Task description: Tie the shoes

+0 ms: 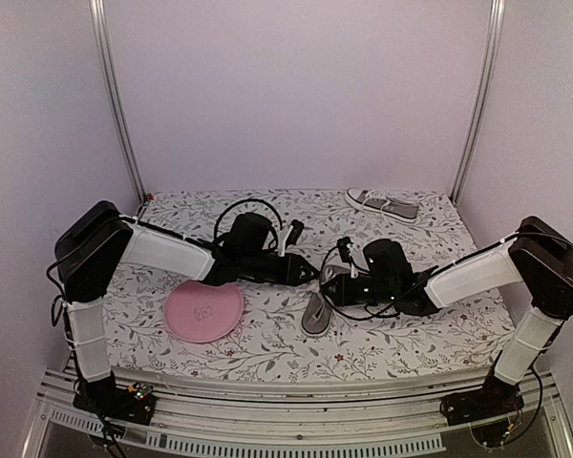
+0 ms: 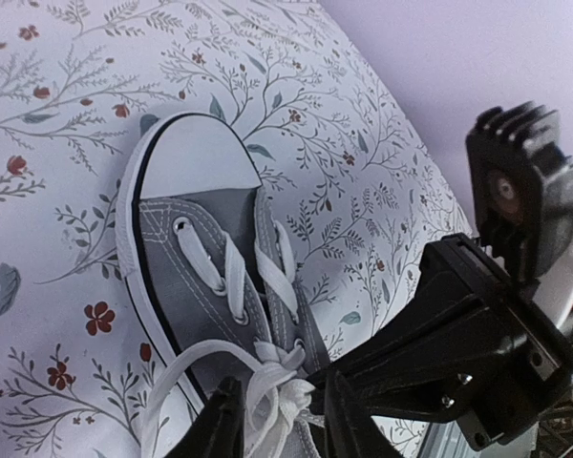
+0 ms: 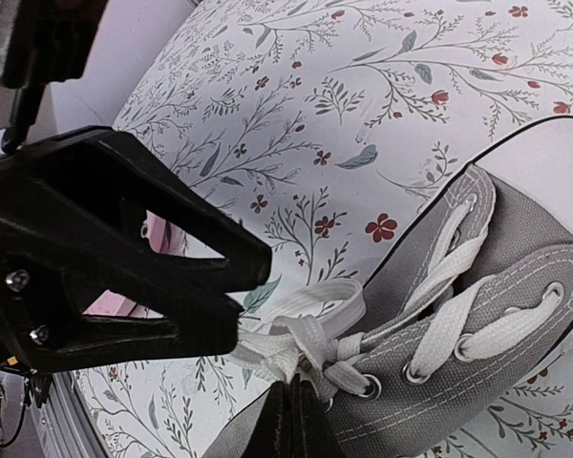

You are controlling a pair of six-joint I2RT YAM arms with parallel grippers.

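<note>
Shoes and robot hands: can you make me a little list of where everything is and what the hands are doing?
near shoe: grey, lying between the two hands
far shoe: alone at the back of the table
left hand: fingers apart, lace knot between them
right hand: pinched shut on a lace
pink plate: on the table by the left arm

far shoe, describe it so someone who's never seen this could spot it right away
Start at the flowered table, then go to its far right corner by the back wall. A grey shoe lies there alone; its twin sits mid-table, right of the pink plate.
</note>
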